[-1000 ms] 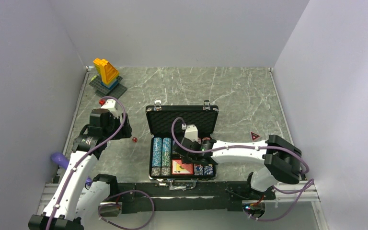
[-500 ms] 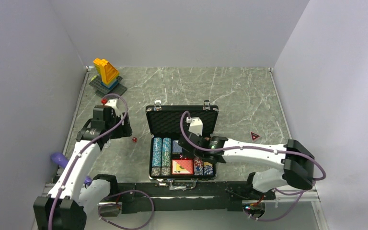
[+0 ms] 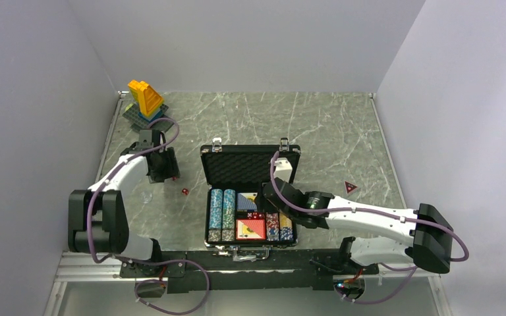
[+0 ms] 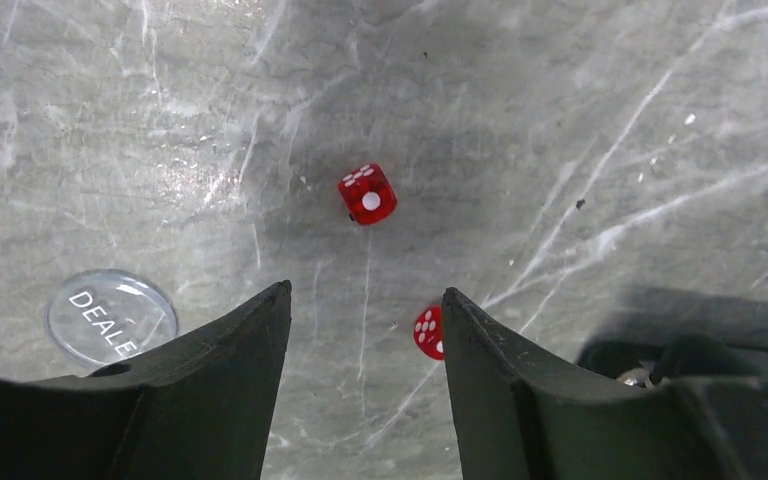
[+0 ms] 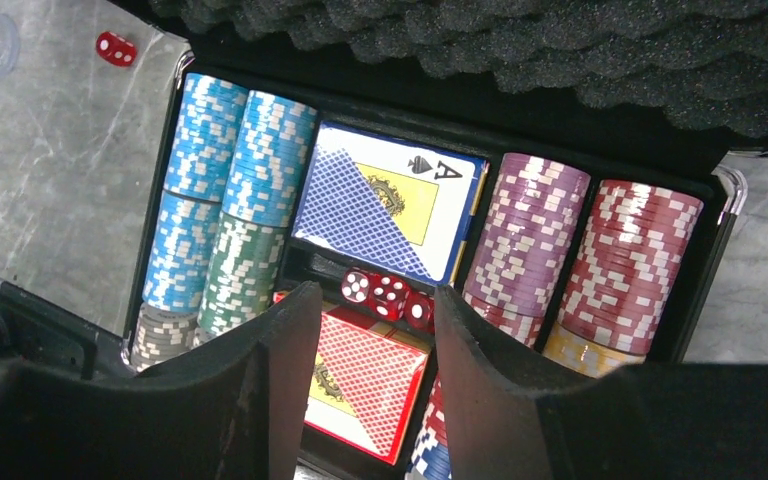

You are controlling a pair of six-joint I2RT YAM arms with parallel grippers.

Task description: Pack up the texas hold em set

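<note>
The left arm reaches out to the left of the case, elbow folded back near its base and forearm angled toward the case's far left corner. The left gripper points down at the tabletop, jaws parted. The right arm stretches low from the case's right side, and the right gripper hangs over the case's tray, fingers likewise spread wide.

Top camera overlooks table; close wrist views share dealer button.
</note>
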